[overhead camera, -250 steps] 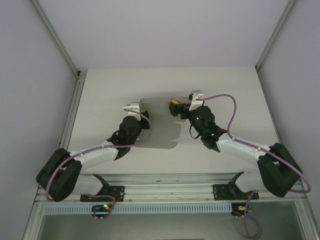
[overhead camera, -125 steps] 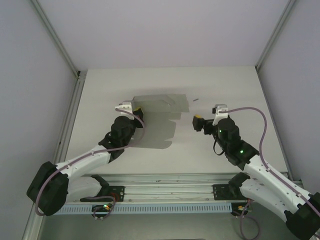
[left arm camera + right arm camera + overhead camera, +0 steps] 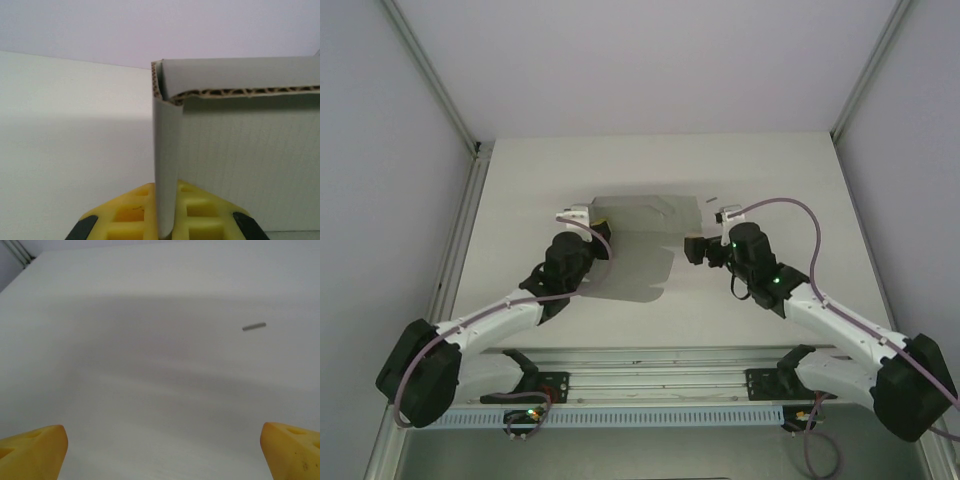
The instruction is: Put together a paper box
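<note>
Clamps the left gripper (image 3: 597, 222) shut on the left edge of the paper box (image 3: 638, 255), with yellow fingers (image 3: 131, 214) pressed either side of an upright corrugated wall. Places the paper box mid-table as grey card, partly folded, one panel standing and the rest lying flat. Holds the right gripper (image 3: 692, 248) just right of the card, apparently not touching it, fingers (image 3: 35, 447) spread wide above the bare table (image 3: 780, 170). Leaves a small grey sliver (image 3: 254, 326) lying farther off.
</note>
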